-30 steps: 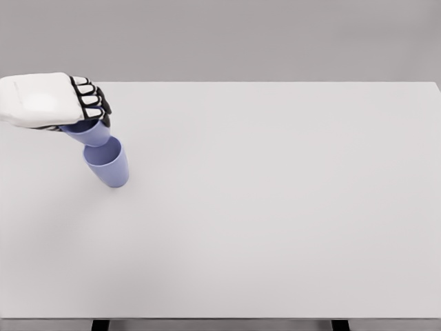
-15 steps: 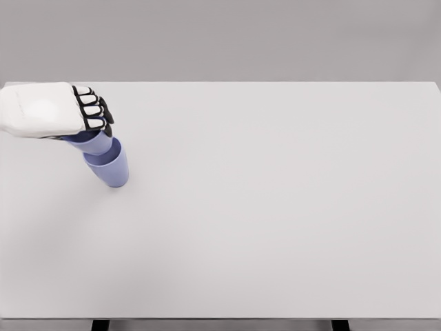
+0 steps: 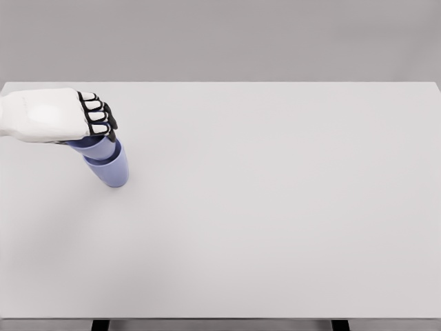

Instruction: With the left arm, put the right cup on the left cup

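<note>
Two blue cups show at the left of the white table (image 3: 275, 207). The lower cup (image 3: 112, 172) stands on the table. The upper cup (image 3: 96, 147) sits partly nested inside its mouth, tilted a little. My left hand (image 3: 96, 124) covers the upper cup from above, its black-jointed fingers curled over the rim and shut on it. Most of the upper cup is hidden beneath the hand. The right arm does not appear in the head view.
The table's front edge runs along the bottom of the picture, with two dark legs (image 3: 100, 324) under it. A plain grey wall stands behind the table.
My left hand has moved down and a little right with the upper cup, sinking it further into the lower cup's mouth. The lower cup has stayed put.
</note>
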